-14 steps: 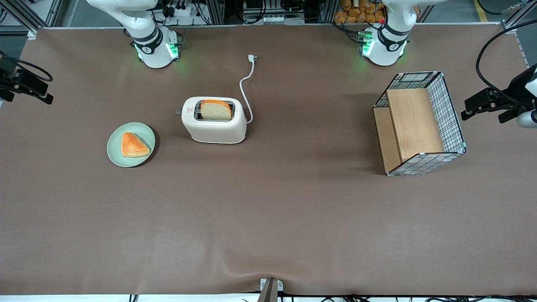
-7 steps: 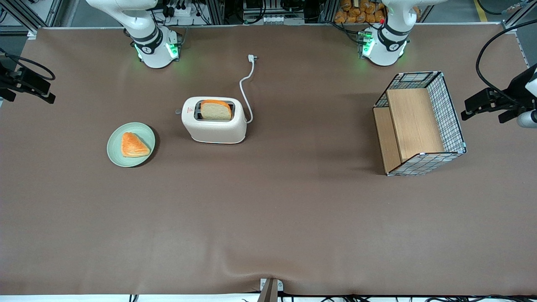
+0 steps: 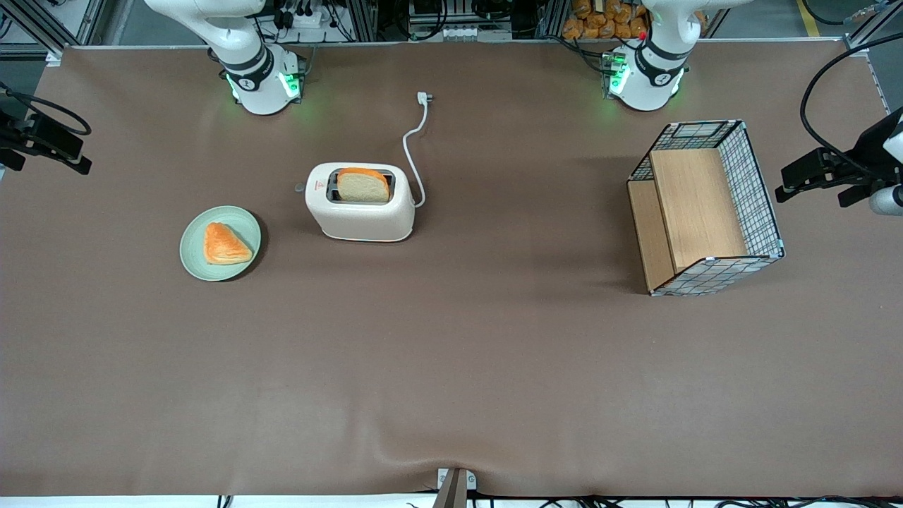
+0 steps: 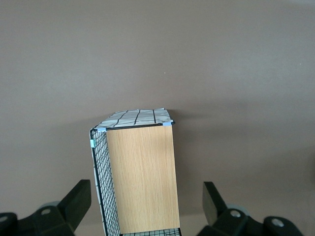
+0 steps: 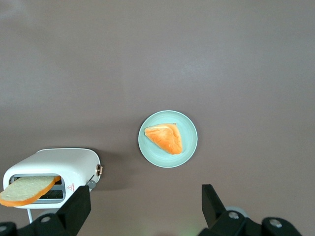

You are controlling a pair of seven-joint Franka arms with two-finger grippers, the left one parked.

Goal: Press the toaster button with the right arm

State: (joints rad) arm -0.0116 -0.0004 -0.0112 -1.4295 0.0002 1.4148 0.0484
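Toaster (image 3: 360,206) mid-table w/ bread slice (image 3: 363,185) in slot; toaster button (image 3: 300,187) on end face toward working arm's end. Green plate (image 3: 243,264) w/ pastry (image 3: 224,244) nearer front camera. Gripper (image 5: 145,209) high up, well apart from toaster, fingers (image 5: 78,206) wide apart, holding nothing.

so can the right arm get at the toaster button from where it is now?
Probably yes. The gripper is open, high over the table near the plate, apart from the toaster. The toaster button sticks out of the end face toward the plate, with a round knob beside it.
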